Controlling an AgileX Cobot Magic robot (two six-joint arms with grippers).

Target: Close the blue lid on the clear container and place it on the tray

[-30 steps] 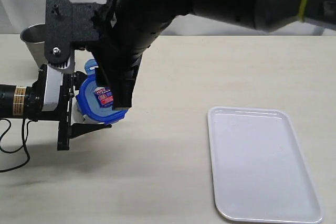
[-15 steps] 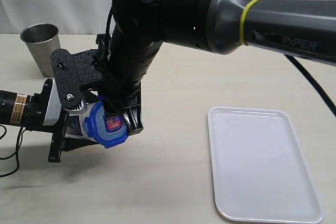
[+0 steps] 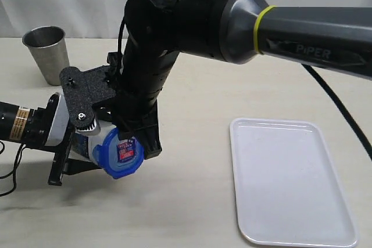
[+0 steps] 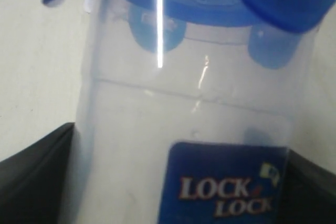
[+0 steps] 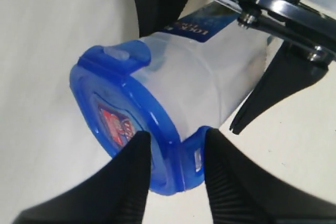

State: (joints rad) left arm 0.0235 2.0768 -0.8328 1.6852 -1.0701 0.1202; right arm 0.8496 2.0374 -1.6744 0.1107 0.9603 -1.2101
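- Clear container (image 3: 95, 139): held off the table (image 3: 192, 207) and tilted, with its mouth end lower and turned toward the tray (image 3: 290, 190). It is well apart from the tray, off the long edge on the left arm's side.
- Blue lid (image 5: 118, 111): seated over the container's mouth, sticker facing outward. One flap (image 5: 125, 55) lies folded down along the wall. Whether all four flaps are latched cannot be told.
- Left gripper (image 4: 168, 205): clamped on the container's lower body, one dark finger on each side of the printed label (image 4: 231, 182).
- Right gripper (image 5: 176, 148): reaches in from the tray side. Its ribbed fingers (image 5: 123, 187) pinch the lid's rim at a side flap, one on the top face and one on the flap's outer face.
- Progress (judged): the lid is on and the closing step looks nearly done, with a flap being pressed home. The carry to the tray and the set-down are not yet done.
- Tray: nothing lies on it. It is far wider than the container, so the base should land with a margin on every side. The low raised rim calls for an approach from above, not a slide.
- Open room: no object shows on the table between container and tray. The steel cup (image 3: 46, 50) stands farther from the tray than the container, off the likely path.
- Constraint (judged): the right arm's bulk spans the space between container and tray, so it probably has to let go and clear out before the carry.
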